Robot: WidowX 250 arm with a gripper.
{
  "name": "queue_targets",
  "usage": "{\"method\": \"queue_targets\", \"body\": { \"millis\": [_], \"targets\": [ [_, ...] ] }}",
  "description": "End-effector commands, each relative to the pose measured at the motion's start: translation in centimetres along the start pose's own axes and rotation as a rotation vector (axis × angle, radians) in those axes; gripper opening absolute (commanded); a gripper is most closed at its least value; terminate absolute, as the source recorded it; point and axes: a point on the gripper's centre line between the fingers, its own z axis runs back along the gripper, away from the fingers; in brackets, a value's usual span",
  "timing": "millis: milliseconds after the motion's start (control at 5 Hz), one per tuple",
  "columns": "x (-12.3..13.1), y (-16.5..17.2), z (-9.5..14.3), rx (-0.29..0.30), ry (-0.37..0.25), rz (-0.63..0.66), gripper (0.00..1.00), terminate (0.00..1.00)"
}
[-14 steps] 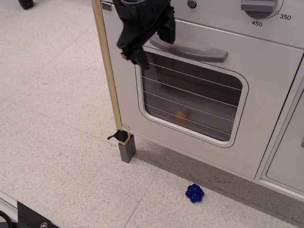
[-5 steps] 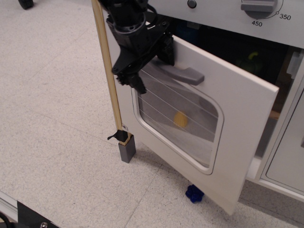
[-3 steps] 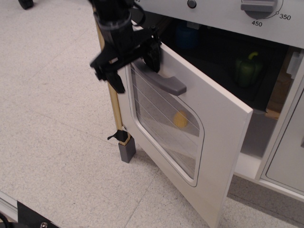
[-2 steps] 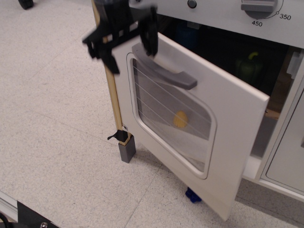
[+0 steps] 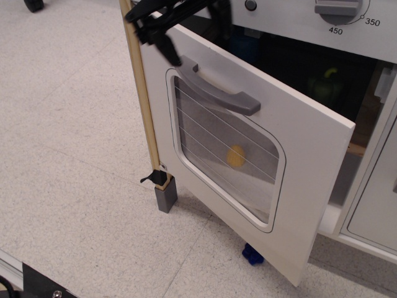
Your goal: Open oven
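Observation:
The white toy oven has a grey panel (image 5: 282, 17) with a numbered dial (image 5: 338, 9) at the top. Its door (image 5: 304, 155) hangs partly open, hinged on the left, with its right edge swung out toward the camera. The grey bar handle (image 5: 224, 93) and the rounded wire-lined window (image 5: 217, 146) face me. My black gripper (image 5: 198, 34) is at the top edge of the view, above the door's upper left corner. It is open, empty and clear of the handle. One finger (image 5: 169, 48) points down beside the door's top edge.
A green pepper (image 5: 327, 84) and a blue object (image 5: 248, 45) sit in the dark oven cavity. A yellow item (image 5: 236, 155) shows through the window. A blue toy (image 5: 250, 254) lies on the floor under the door. A wooden post (image 5: 144, 105) with a grey foot (image 5: 165, 196) stands left; a plain cabinet door (image 5: 378, 198) is at the right.
The door went from shut to partly open as my gripper pulled the handle. The gripper then let go and rose up; the door swung back slightly.

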Motion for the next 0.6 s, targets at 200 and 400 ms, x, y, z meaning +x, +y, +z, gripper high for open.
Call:
{"method": "queue_targets", "body": {
  "millis": [200, 400],
  "targets": [
    [-4.0, -2.0, -4.3, 0.112, -0.035, 0.078, 1.0, 0.0],
    [-4.1, -0.3, -5.5, 0.136, -0.047, 0.098, 1.0, 0.0]
  ]
}}
